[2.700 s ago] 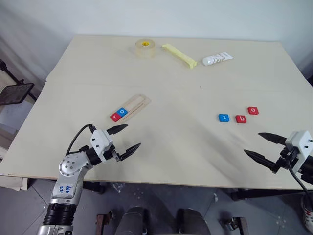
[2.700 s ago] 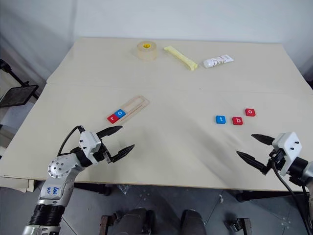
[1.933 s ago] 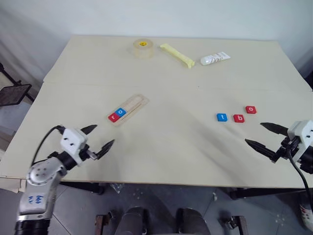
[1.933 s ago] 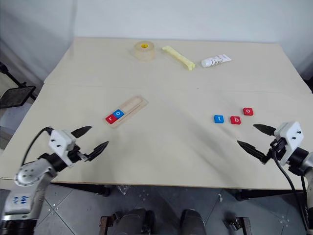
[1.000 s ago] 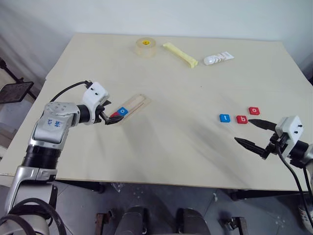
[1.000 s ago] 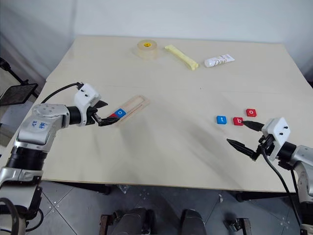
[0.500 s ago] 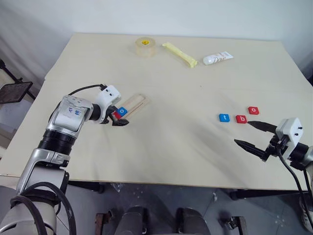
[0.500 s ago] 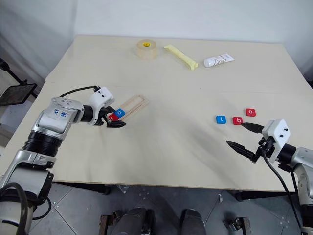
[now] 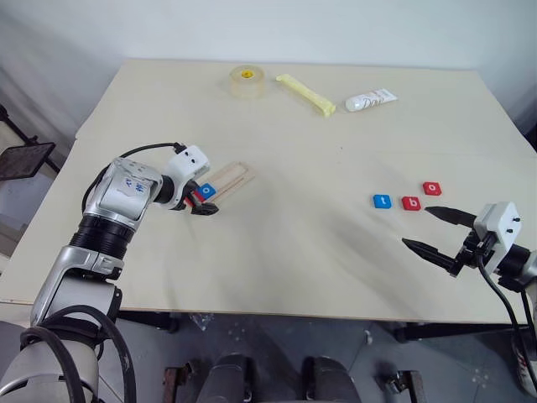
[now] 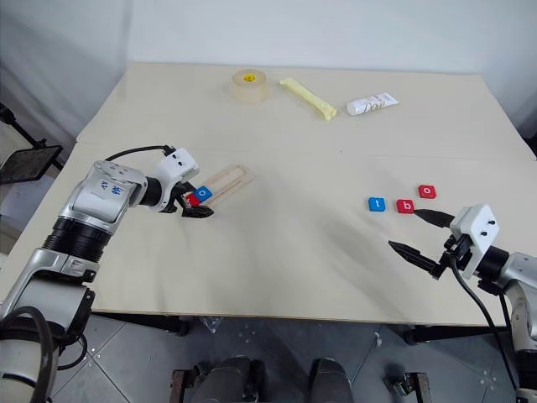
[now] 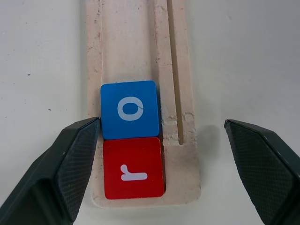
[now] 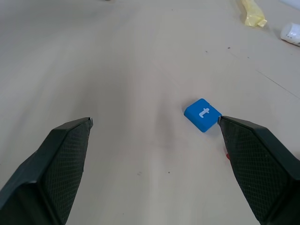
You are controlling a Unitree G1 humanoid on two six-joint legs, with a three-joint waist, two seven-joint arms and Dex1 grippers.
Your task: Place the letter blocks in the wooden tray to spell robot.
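The wooden tray (image 9: 228, 179) lies left of the table's centre, slanting away to the right. At its near end sit a red "r" block (image 11: 133, 168) and a blue "o" block (image 11: 130, 109), side by side. My left gripper (image 9: 202, 204) is open and straddles that end, one finger (image 11: 70, 168) close beside the tray, the other well clear. To the right, a blue "t" block (image 9: 382, 201), a red "b" block (image 9: 410, 203) and a red "o" block (image 9: 431, 188) lie loose on the table. My right gripper (image 9: 416, 227) hovers open just in front of them, holding nothing.
A tape roll (image 9: 247, 81), a pale yellow stick (image 9: 306, 94) and a white tube (image 9: 372, 101) lie along the far side of the table. The table's front edge (image 9: 252, 315) runs below both grippers. A black object (image 9: 25, 158) stands off the table's left side.
My left gripper has travelled from the table's front left edge up to the tray's near end and now straddles it. The right gripper has moved only a little, open.
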